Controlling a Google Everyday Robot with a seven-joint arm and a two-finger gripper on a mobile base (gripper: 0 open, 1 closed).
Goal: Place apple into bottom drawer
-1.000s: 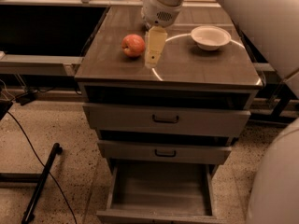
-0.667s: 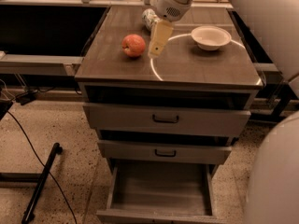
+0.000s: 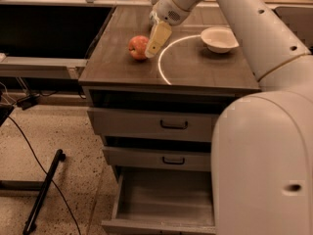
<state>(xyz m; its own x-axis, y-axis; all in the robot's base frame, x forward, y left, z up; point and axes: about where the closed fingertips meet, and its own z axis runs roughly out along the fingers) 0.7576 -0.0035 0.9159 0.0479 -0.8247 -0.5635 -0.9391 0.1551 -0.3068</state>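
Observation:
The red-orange apple [image 3: 138, 47] sits on the brown cabinet top [image 3: 195, 67], left of middle. My gripper [image 3: 152, 50] hangs from the white arm and is down at the apple's right side, touching or almost touching it. The bottom drawer [image 3: 166, 199] is pulled open below the two upper drawers, and its grey floor is bare.
A white bowl [image 3: 219, 38] stands on the cabinet top at the right. The two upper drawers [image 3: 173, 125] with black handles are shut. My white arm and base [image 3: 264, 155] fill the right side. A black cable and stand [image 3: 41, 190] lie on the floor at the left.
My gripper has moved left and down from near the cabinet's middle to the apple's right side. The apple has stayed in place.

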